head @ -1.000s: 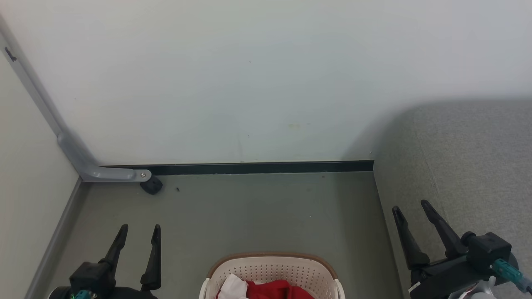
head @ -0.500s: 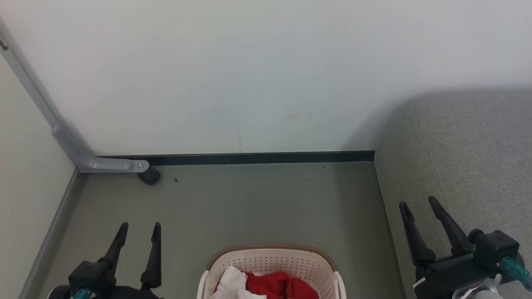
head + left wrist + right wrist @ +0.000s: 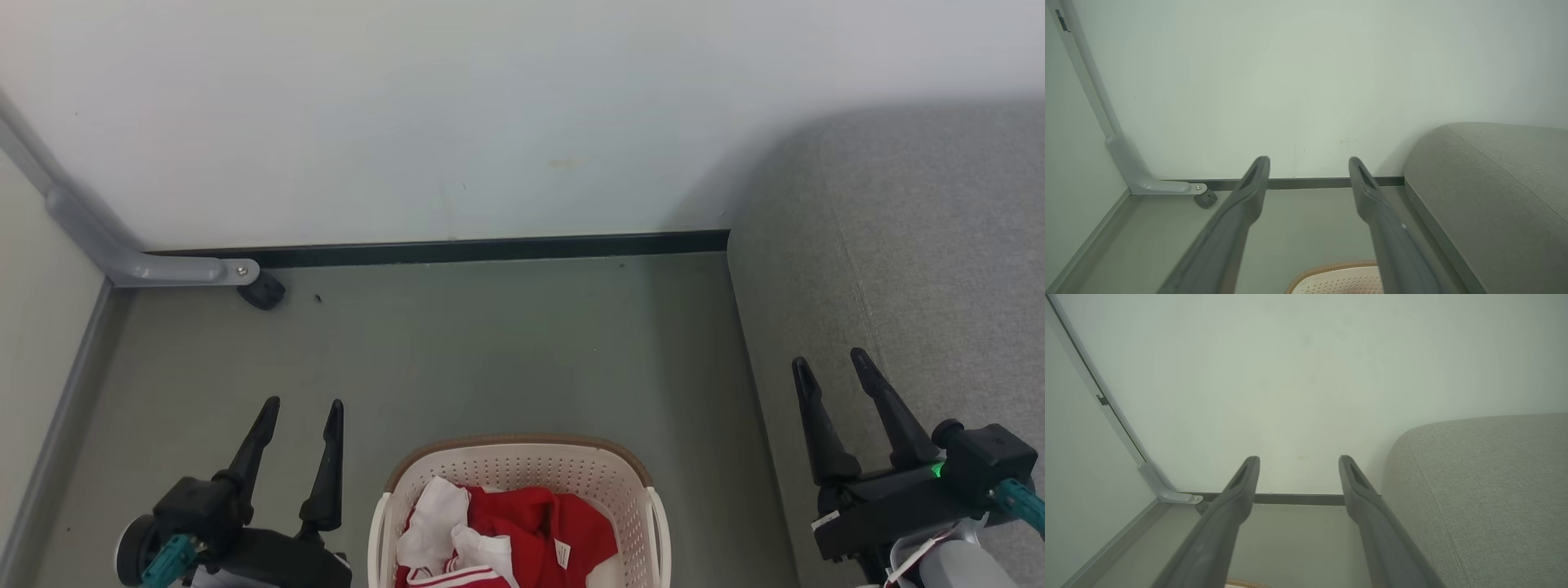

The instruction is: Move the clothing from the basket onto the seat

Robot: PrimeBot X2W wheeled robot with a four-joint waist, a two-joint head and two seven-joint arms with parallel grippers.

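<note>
Item: oval cream-white perforated plastic laundry basket with brown woven-look rim (image 3: 522, 474), standing on grey-green floor (image 3: 490, 351) and holding crumpled red fabric clothing with white panels and stripes (image 3: 531, 523). Large grey fabric-upholstered seat cushion (image 3: 922, 269) lies near, to its right. Left gripper (image 3: 304, 404), left of the basket, has fingers spread and empty; right gripper (image 3: 828, 359), seen against the seat's edge, likewise.

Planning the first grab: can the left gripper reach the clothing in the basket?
Probably yes: the open left gripper sits beside the cream plastic basket; its red fabric clothing lies uncovered.
</note>
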